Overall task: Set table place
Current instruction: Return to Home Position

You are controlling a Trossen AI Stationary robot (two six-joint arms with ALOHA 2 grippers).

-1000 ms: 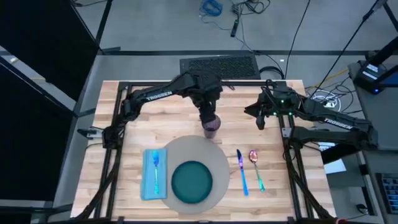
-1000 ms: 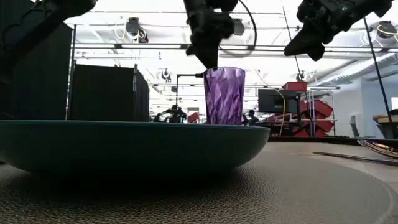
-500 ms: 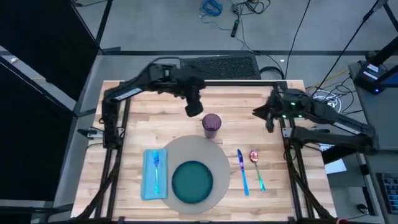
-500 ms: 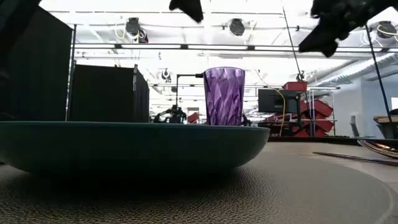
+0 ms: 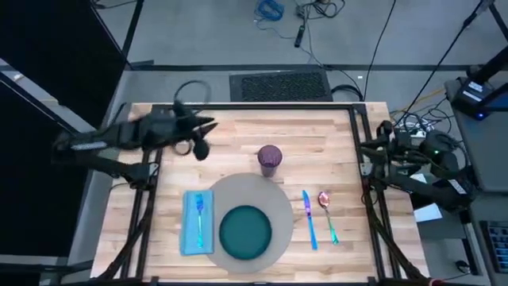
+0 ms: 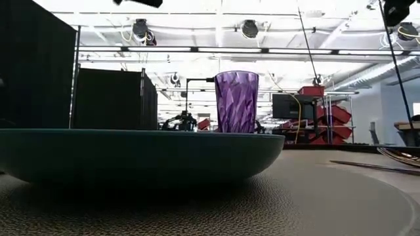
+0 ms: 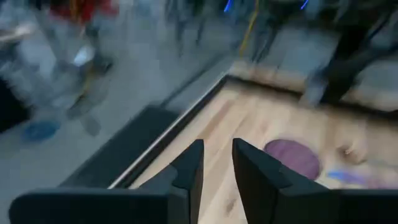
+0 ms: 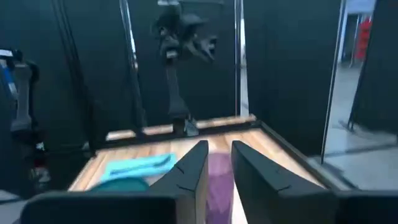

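With both arms off at the sides, purple cup (image 5: 270,158) upright beside mat (image 5: 238,191).

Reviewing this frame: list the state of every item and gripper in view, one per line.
purple cup: upright, beyond the mat, free of both grippers
teal plate: on the grey mat
blue fork: lying on the napkin
blue knife: flat on the table
spoon: flat beside the knife
left gripper: narrowly open, empty
right gripper: narrowly open, empty
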